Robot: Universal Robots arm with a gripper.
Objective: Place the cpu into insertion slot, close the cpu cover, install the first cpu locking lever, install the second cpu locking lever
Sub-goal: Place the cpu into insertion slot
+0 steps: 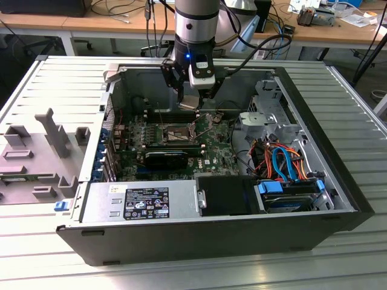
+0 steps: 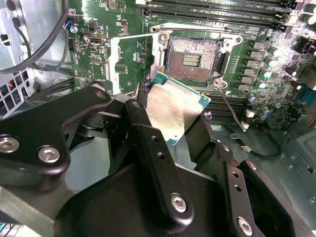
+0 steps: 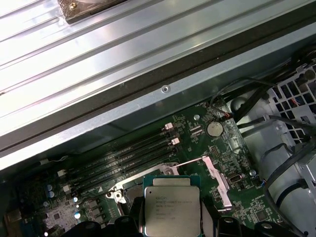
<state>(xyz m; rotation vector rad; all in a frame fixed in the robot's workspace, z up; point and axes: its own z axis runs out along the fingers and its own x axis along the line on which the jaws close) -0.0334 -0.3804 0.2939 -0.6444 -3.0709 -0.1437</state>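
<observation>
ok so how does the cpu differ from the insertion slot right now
The cpu has a silver-grey metal top; the insertion slot is a dark recess with fine contacts. The cpu is held in the tool, clear of the board; the insertion slot sits in the board, empty and uncovered. Both are square, close in size.

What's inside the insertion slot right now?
The insertion slot shows bare contacts, no chip seated. The cpu, clamped in the gripper, hangs in front and covers part of the slot's rim.
</observation>
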